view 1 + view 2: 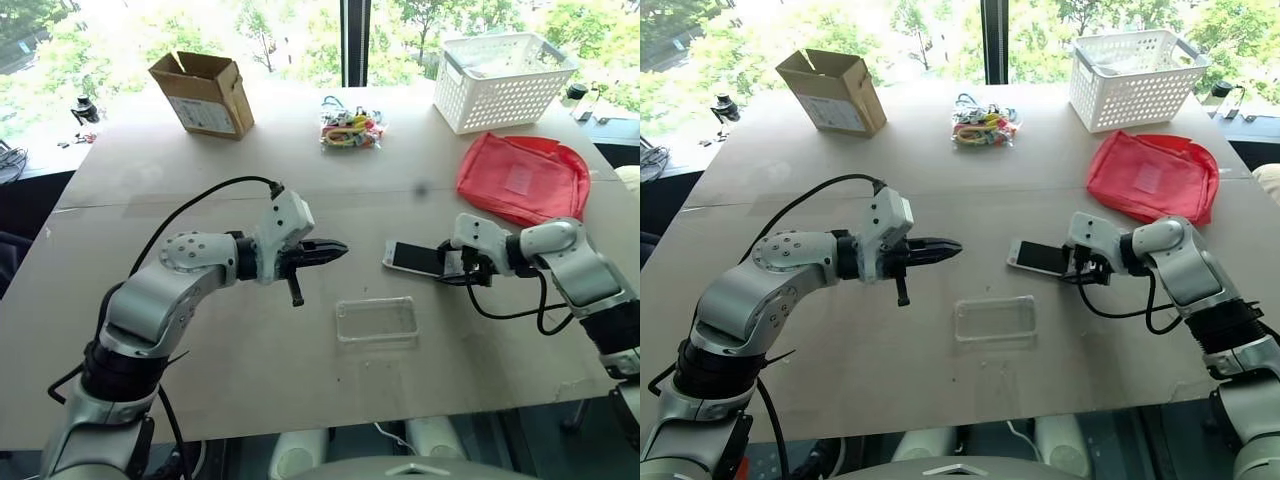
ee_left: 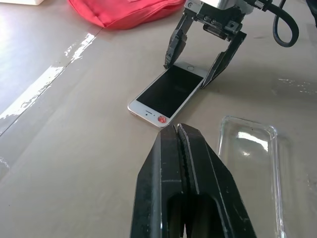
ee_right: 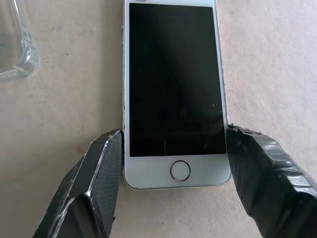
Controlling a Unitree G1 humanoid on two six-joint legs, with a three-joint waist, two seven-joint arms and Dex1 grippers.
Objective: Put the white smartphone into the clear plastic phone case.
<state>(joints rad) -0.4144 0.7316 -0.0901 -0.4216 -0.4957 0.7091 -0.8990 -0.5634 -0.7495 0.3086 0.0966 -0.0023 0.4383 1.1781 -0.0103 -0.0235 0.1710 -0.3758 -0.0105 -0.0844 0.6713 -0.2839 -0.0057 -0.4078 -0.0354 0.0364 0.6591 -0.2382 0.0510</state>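
The white smartphone lies screen up on the table, right of centre. My right gripper straddles its home-button end, one fingertip at each long edge, and it is closing on the phone. From the left wrist, that gripper stands over the phone, which rests on the tabletop. The clear plastic phone case lies empty, open side up, just nearer than the phone. My left gripper hovers shut left of the phone, pointing toward it and holding nothing.
At the back of the table stand a cardboard box on the left, a bag of colourful small items in the middle and a white basket on the right. A red fabric bag lies behind my right arm.
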